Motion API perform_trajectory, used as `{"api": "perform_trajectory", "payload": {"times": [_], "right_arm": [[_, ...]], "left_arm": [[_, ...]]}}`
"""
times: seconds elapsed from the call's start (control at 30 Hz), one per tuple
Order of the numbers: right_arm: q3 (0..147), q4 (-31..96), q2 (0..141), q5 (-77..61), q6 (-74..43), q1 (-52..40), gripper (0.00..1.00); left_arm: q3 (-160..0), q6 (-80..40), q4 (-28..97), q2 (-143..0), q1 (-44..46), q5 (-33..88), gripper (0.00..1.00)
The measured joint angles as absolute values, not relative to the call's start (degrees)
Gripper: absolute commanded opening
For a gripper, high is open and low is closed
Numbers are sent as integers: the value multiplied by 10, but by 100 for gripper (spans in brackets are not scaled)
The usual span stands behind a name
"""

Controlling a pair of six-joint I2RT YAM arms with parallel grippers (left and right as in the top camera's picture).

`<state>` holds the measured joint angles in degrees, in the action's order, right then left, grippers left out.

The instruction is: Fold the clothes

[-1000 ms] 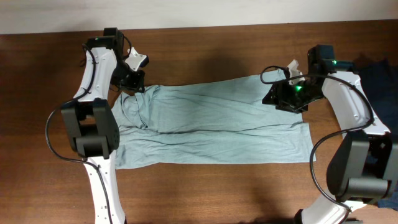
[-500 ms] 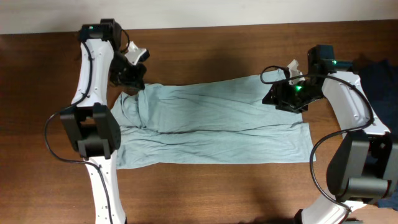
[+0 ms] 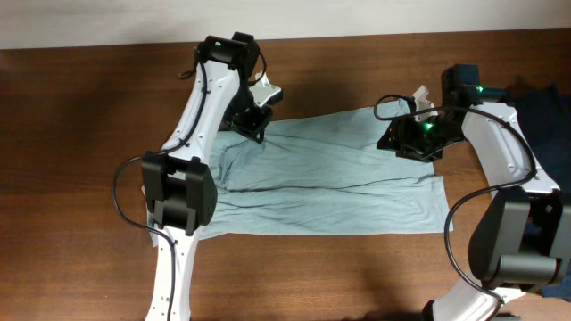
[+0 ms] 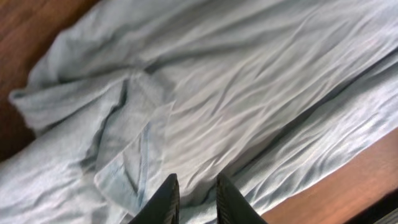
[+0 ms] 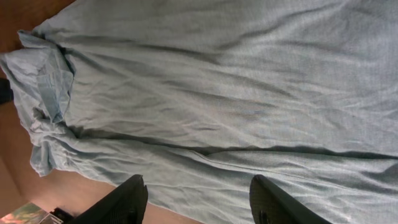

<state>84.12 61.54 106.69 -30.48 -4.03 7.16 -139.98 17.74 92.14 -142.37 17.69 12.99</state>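
At the near edge of the brown wooden table (image 3: 71, 223) I see bare wood. Just beyond it runs the near hem of the pale blue-green knit garment (image 3: 339, 187). The garment lies across the middle of the table, long side left to right. Its right end is flat and its left end is gathered up toward the far side.

Farther back, the left gripper (image 3: 254, 125) hovers above the far edge of the garment, right of its gathered far-left corner.
- Overhead view: the black gripper body hides the fingertips, so the jaw state cannot be read there.
- Left wrist view: the two dark fingers (image 4: 165, 199) stand close together with a gap between them and the fabric lying below, so I read this claw as slightly open and holding nothing. This view also shows a stitched flap (image 4: 127, 168) doubled over just beside the fingers, which the overhead view does not resolve.

At about the same depth, the right gripper (image 3: 406, 138) is over the garment's far-right corner.
- Overhead view: the fingertips are again covered by the gripper body.
- Right wrist view: the fingers (image 5: 127, 202) are spread wide with smooth cloth visible between them and nothing pinched, so the jaws are apart. I cannot tell whether the tips touch the cloth.

At the table's far right, only the overhead view shows a heap of dark blue fabric (image 3: 540, 102), apart from the garment.
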Motion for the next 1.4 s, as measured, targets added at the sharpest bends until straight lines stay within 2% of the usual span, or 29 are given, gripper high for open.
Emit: {"api": "perform_trajectory", "payload": {"times": [0.23,0.37,0.63,0.7,0.83,0.9,1.07,1.2,1.4], "right_arm": [[841,620,1067,-302,-41,72,59],[841,621,1067,-297,-40,72,59],[841,628,1067,-285,-40,72,59],[841,628,1067,-284,-40,72,59],[841,628,1067,-283,-40,72,59],[841,628,1067,-283,-40,72,59],[841,628,1067,-283,-40,72,60],[841,628,1067,-283,-40,72,60],[841,628,1067,-283,-40,72,60]], "left_arm": [[-1401,134,966,-1424,161,61,31],[-1401,108,966,-1401,117,41,36],[-1350,-8,959,-1089,-16,-78,38],[-1295,-34,948,-1028,-39,-94,42],[-1132,-59,845,-981,-60,-66,44],[-985,-68,724,-1018,-60,23,44],[-789,-106,534,-1048,-36,161,48],[-715,-160,435,-1048,-15,207,49],[-665,-215,369,-1048,3,218,49]]}}
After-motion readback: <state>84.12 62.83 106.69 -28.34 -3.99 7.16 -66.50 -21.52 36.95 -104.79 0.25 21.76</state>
